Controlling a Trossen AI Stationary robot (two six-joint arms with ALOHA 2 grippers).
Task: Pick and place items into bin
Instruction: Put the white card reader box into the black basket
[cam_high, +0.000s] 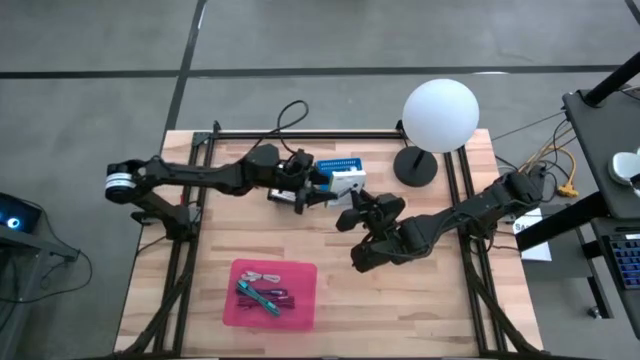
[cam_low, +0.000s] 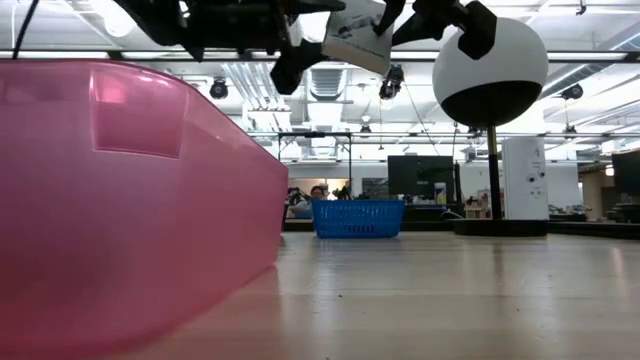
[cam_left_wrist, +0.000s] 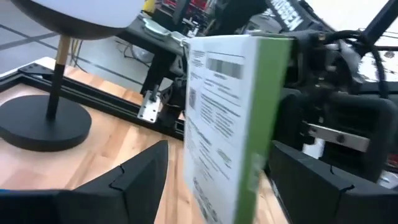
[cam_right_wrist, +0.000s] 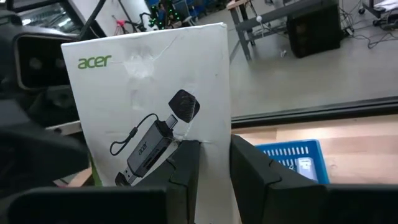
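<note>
Step in hand: an apparent mid-air transfer of one item between the two arms, above the table and well clear of the pink bin (cam_high: 274, 293).

Item: a white Acer product box (cam_high: 345, 183) with a green side panel and a printed drawing of a cable adapter. In the high view it sits near table centre, at roughly 1 o'clock from the pink bin and just beside a blue basket (cam_high: 337, 165) at its 11 o'clock. The low view shows it raised high off the wooden table (cam_high: 430, 300).

Left gripper (cam_high: 303, 194): reaches in from 9 o'clock. In the left wrist view its fingers (cam_left_wrist: 140, 171) stand wide, one on each side of the box; whether the pads touch the box cannot be told.

Right gripper (cam_high: 355, 212): reaches in from 3 o'clock. In the right wrist view its fingers (cam_right_wrist: 186, 163) are narrow and pinch the lower edge of the box, so this gripper appears to carry the load.

Bin contents: a teal pen-like tool (cam_high: 256, 297), a maroon cable and a pale item already lie inside.

Next move, as judged: one gripper must hold firm before the other releases. The carrying arm then travels toward 7 o'clock, stops over the bin and opens. Keep clear of the white globe lamp (cam_high: 439, 115) at 2 o'clock
</note>
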